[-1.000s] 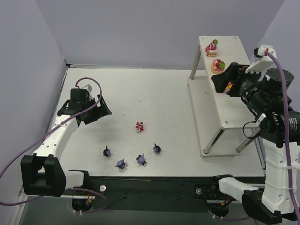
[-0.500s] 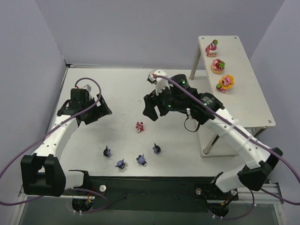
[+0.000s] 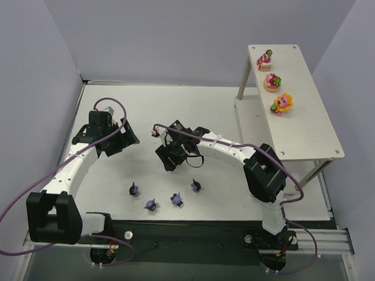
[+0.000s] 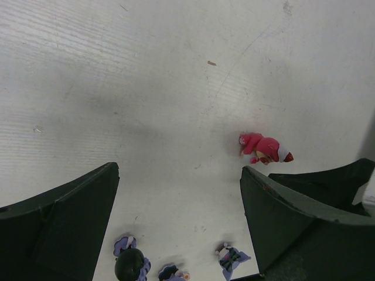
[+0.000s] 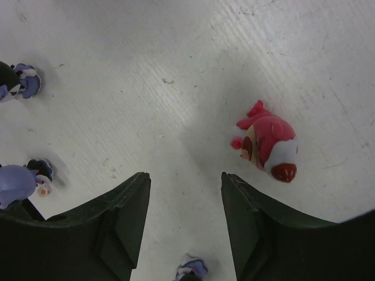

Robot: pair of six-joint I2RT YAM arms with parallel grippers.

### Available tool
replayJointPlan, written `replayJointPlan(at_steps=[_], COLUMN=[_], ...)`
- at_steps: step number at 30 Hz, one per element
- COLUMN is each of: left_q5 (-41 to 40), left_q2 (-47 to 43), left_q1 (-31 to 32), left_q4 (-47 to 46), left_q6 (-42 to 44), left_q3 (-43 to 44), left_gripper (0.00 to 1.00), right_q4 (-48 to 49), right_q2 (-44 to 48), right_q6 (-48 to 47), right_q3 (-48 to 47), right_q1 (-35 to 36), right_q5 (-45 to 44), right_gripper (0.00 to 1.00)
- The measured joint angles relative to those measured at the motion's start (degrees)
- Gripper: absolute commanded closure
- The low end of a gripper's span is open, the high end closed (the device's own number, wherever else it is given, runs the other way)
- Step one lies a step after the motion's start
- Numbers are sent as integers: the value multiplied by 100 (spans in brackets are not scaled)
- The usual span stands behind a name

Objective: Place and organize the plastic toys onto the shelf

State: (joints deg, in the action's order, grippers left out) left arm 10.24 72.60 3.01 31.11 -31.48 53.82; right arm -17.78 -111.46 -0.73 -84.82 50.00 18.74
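A pink toy [image 5: 266, 143] lies on its side on the table, just right of my right gripper's [image 5: 184, 178] right finger [image 5: 243, 202]. That gripper is open with a blue-purple toy on the table showing between its jaws. In the top view the right gripper [image 3: 168, 154] hides this toy. The left wrist view shows the pink toy [image 4: 263, 149] too. Several dark blue-purple toys [image 3: 151, 204] stand nearer the front edge. Three bright toys [image 3: 273, 82] sit on the shelf's [image 3: 305, 120] top board. My left gripper [image 3: 118, 138] hangs open at the left, holding nothing.
The shelf's slim legs [image 3: 267, 175] stand on the table at the right. The right arm [image 3: 236, 151] stretches across the table's middle. A purple cable [image 3: 25, 190] loops beside the left arm. Grey walls close in the back and both sides.
My right arm swung from the shelf down to the table's middle, over the pink toy, and its jaws narrowed a little. The left arm stayed still.
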Motion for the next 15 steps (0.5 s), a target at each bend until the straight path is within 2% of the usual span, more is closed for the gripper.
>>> replayJointPlan(at_steps=[5,15], left_q5=[0,2], left_q2=[105,221], left_q1=[0,0], left_q4=[26,46], left_q6=[-2,2], left_q3=[11,101], left_gripper=[6,6], right_q4=[127,160], right_q2=[-387,-306], right_q6=[-44,-162], right_q3=[-227,-315], right_q1=[46,22], right_q5=[-81,-590], right_gripper=[49,49])
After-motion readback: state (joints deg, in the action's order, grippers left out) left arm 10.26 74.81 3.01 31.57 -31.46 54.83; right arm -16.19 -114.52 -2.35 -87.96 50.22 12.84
